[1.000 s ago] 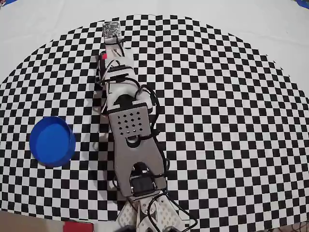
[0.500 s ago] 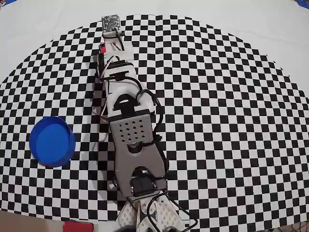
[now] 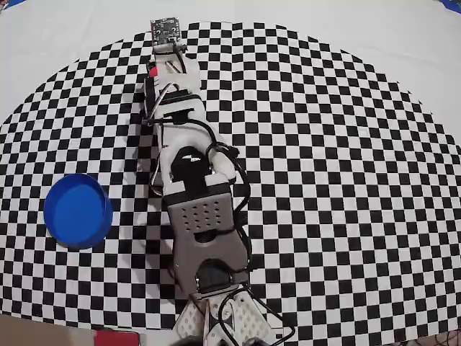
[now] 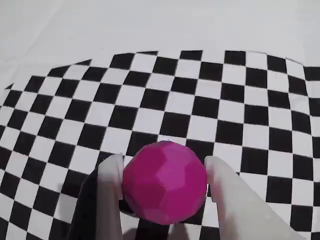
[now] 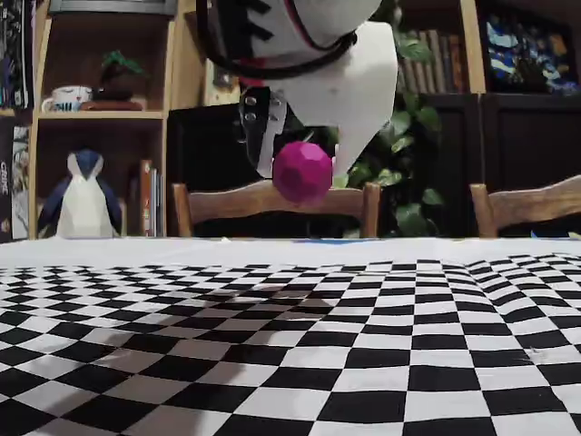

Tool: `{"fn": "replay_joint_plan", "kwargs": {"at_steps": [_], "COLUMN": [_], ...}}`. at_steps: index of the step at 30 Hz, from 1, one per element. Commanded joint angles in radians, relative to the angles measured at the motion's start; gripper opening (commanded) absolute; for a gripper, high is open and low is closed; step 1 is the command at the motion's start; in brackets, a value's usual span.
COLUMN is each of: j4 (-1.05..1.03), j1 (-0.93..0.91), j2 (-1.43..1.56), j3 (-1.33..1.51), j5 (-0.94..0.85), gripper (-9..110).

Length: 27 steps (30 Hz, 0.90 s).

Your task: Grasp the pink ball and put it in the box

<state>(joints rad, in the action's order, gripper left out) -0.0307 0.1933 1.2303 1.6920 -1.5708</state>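
Carry step: gripper (image 4: 164,172) jaws clamped on the pink ball (image 4: 165,181), lifted clear of the checkered cloth (image 4: 200,100). Next it needs swinging over the box (image 3: 78,210).

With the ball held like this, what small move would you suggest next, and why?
Probably swing toward the round blue plastic tub. The claw is shut on the faceted magenta-pink ball, which hangs clear above the checkered tablecloth in the fixed view; the tub sits left of the arm overhead.

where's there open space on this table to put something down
In the overhead view, the whole checkered half right of the arm is bare. Left, free patches lie above and below the box. The centre is crowded by the arm; the gripper holds the ball aloft.
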Motion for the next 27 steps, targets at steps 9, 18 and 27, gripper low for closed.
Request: {"fn": "replay_joint_plan", "kwargs": {"at_steps": [9, 18, 27], "j4": [-0.003, -0.003, -0.003], "j1": [0.005, 0.006, 0.006], "j2": [0.261, 0.41, 0.558], "j3": [0.161, 0.296, 0.416], "j5": [0.003, 0.003, 0.003], "gripper": [0, 0, 0]}}
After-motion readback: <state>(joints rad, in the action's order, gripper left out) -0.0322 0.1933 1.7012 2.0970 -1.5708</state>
